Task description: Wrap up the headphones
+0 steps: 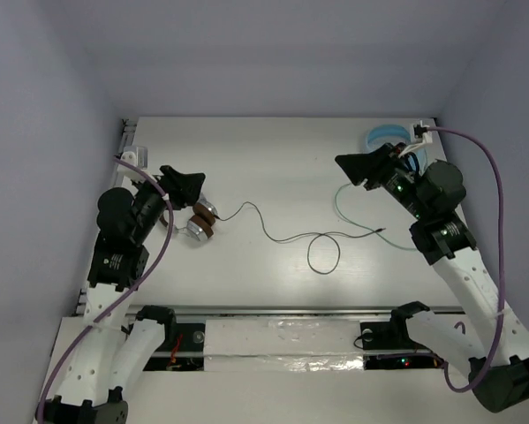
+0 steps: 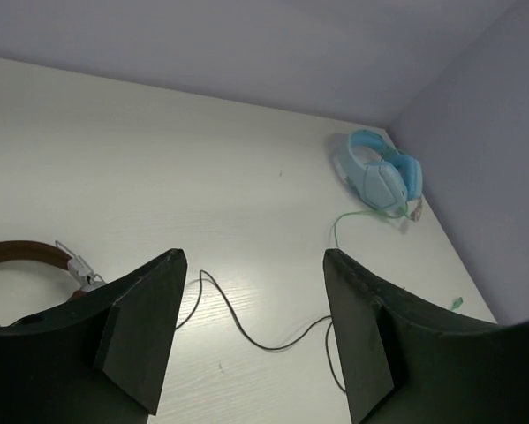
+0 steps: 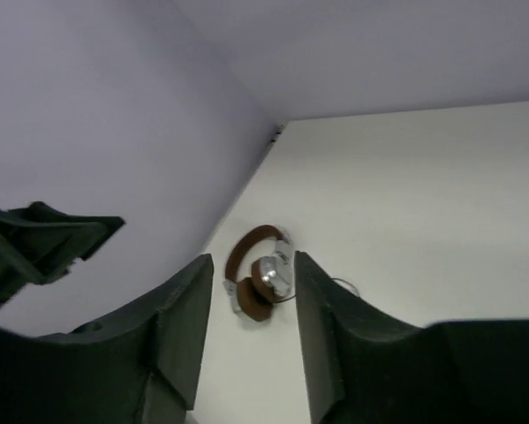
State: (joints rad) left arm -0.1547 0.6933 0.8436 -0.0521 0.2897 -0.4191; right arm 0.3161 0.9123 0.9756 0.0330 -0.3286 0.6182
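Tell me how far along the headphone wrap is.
Nothing looks done: the black cable lies strung out across the table, loosely looped partway. Nothing is in hand: the left gripper hangs open near the headphones, and the right gripper is open and empty. All the wrapping is left.

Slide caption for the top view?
Brown headphones lie beside the left tool, black cable stretched across the table; blue headphones sit beyond the right tool.

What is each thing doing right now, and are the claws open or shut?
brown headphones: lying down, not held
black cable: unwrapped, stretched out with one loose loop
light blue headphones: lying untouched in the far corner
green cable: loose, not wrapped
left gripper: open, empty
right gripper: open, empty
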